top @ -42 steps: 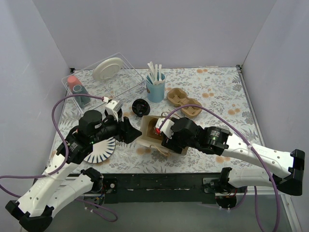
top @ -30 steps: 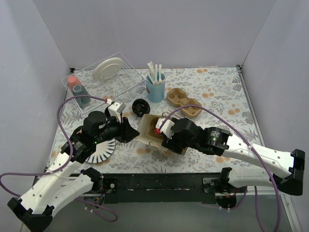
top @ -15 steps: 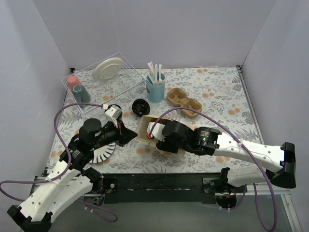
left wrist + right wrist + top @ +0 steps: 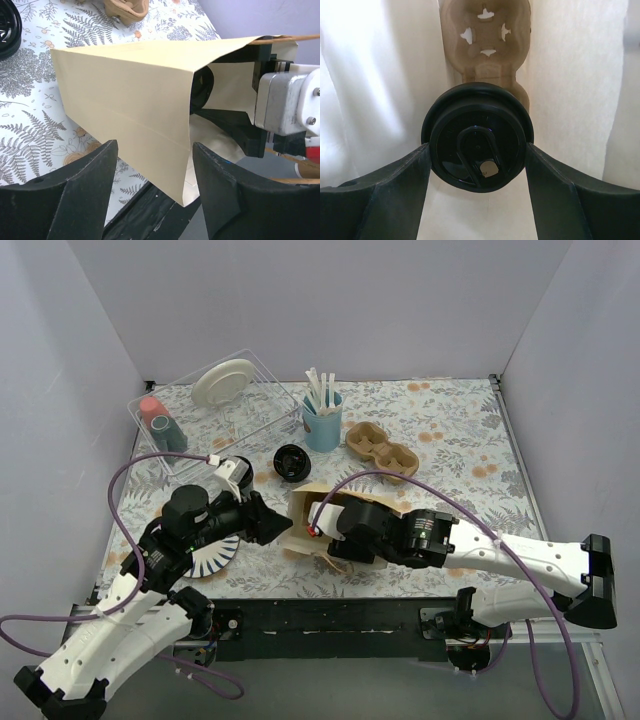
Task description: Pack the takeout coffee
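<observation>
The brown paper bag (image 4: 303, 510) stands upright in the middle of the table, its mouth facing up. My right gripper (image 4: 477, 150) reaches inside it, shut on the takeout coffee (image 4: 477, 142), a black cup with a sip lid; both fingers press the lid's sides. From above, the right gripper's fingertips are covered by the bag and the cup is hidden. A brown moulded holder (image 4: 485, 42) shows beyond the cup. My left gripper (image 4: 153, 146) is open, its fingers straddling the bag (image 4: 125, 95) at its upper corner without touching; the left gripper (image 4: 272, 525) sits at the bag's left.
A lidless black cup (image 4: 290, 461) stands behind the bag. A light blue cup (image 4: 322, 425) with white sticks and a pulp cup carrier (image 4: 383, 451) are further back. A clear bin (image 4: 250, 415) back left holds a white plate (image 4: 224, 381). A patterned plate (image 4: 205, 555) lies under my left arm.
My left gripper closed slightly at the bag's edge and is still part open. My right gripper inside the bag turned slightly.
</observation>
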Controlling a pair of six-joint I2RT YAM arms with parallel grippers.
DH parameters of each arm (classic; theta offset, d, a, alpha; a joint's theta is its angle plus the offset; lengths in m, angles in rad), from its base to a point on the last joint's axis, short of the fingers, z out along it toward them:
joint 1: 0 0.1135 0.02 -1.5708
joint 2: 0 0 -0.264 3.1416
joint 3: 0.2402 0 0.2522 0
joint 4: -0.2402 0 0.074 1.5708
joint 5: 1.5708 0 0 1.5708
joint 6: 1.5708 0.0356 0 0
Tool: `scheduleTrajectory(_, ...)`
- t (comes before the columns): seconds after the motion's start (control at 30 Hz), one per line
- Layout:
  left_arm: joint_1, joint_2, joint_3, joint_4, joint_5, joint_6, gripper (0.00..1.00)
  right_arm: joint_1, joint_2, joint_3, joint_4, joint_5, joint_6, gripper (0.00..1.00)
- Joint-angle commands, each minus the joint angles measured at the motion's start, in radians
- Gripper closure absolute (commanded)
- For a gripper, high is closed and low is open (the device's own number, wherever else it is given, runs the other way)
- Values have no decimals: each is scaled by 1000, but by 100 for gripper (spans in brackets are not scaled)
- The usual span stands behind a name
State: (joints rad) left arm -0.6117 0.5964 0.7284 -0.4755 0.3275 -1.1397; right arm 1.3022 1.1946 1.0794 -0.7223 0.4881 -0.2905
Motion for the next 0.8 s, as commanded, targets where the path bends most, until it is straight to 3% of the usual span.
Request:
scheduleTrajectory(0.0,-2,25,55,-25,-12,40,39,12,-32,-15,-8,29,27,57)
scheduleTrajectory(0.13,-2,31,52,-9,31,47,43,16,-29,-13,4,49,40,57)
scheduleTrajectory(0.23,-2,26,42,23,68,38,53,19,-24,-18,18,53,42,57)
scheduleTrajectory(0.4,-2,28,26,32,111,18,83,22,-16,-36,40,81,28,57)
scheduleTrajectory(0.5,-3,10,6,49,146,15,97,23,-44,-143,116,109,-28,58)
scheduleTrajectory(0.77,-2,-46,-53,83,217,-12,100,23,-17,-139,201,41,-114,58)
